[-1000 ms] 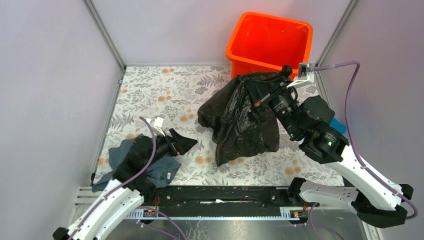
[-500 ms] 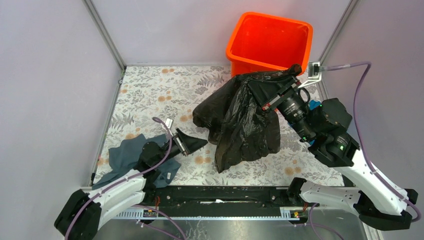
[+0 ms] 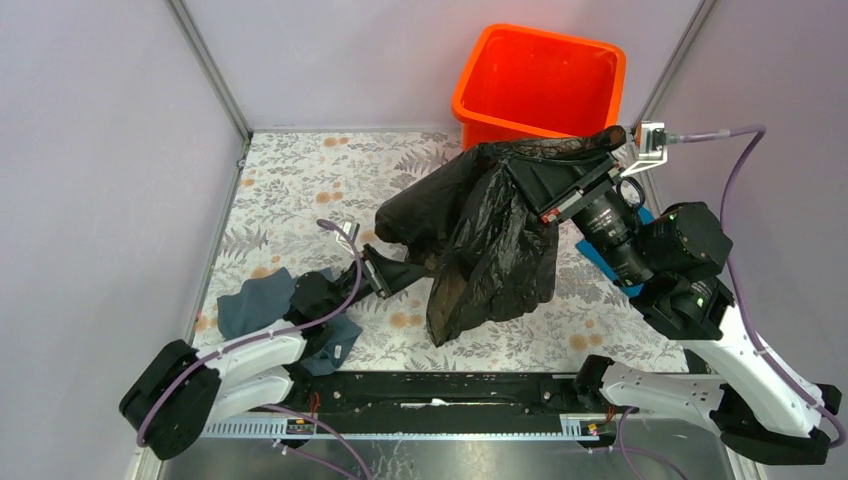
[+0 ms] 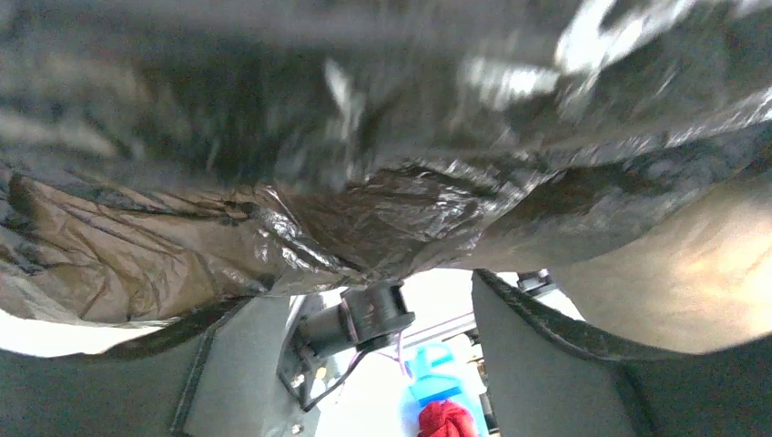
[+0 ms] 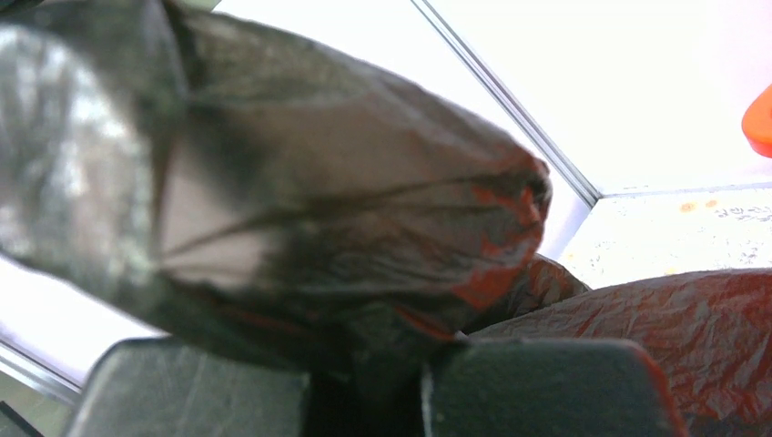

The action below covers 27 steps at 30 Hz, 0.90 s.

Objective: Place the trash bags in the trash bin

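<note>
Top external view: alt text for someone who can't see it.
The right gripper holds a black trash bag up above a floral table, beside an orange bin. The left gripper is open at the bag's lower edge, near a grey cloth.

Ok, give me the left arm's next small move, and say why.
Probably close the left gripper on the trash bag fold at its tips. Its jaws stand open against the film, while the right gripper is shut on the bag's top edge beside the trash bin and the rest hangs slack.
</note>
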Each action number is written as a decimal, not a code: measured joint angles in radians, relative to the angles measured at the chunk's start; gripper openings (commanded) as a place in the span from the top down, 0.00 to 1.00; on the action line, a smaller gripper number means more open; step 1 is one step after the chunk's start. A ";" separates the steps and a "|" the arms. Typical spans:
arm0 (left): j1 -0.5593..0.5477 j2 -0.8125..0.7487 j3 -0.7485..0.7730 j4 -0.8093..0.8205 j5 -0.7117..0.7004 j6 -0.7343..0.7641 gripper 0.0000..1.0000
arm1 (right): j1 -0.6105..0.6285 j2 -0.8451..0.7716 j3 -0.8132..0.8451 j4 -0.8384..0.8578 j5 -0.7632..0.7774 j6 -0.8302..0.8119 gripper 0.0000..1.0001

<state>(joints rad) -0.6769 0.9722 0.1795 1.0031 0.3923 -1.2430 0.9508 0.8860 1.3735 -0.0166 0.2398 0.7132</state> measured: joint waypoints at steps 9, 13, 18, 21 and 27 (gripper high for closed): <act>0.008 0.138 0.174 0.145 0.004 -0.047 0.84 | 0.000 -0.092 -0.037 -0.019 -0.024 0.011 1.00; 0.010 0.140 0.285 0.113 0.018 -0.026 1.00 | 0.000 -0.144 -0.042 -0.034 -0.022 -0.010 1.00; 0.010 0.140 0.482 -0.033 0.043 0.059 1.00 | 0.000 -0.174 -0.030 -0.043 -0.018 -0.074 1.00; 0.010 0.146 0.658 -0.178 0.056 0.154 1.00 | 0.000 -0.147 0.018 -0.063 -0.015 -0.138 1.00; 0.010 0.301 1.120 -0.304 0.081 0.315 1.00 | 0.000 -0.043 0.187 -0.052 -0.015 -0.298 1.00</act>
<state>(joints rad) -0.6674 1.2728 1.2991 0.6994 0.4736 -0.9283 0.9508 0.8425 1.5604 -0.0685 0.2245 0.4149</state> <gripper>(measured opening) 0.004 0.014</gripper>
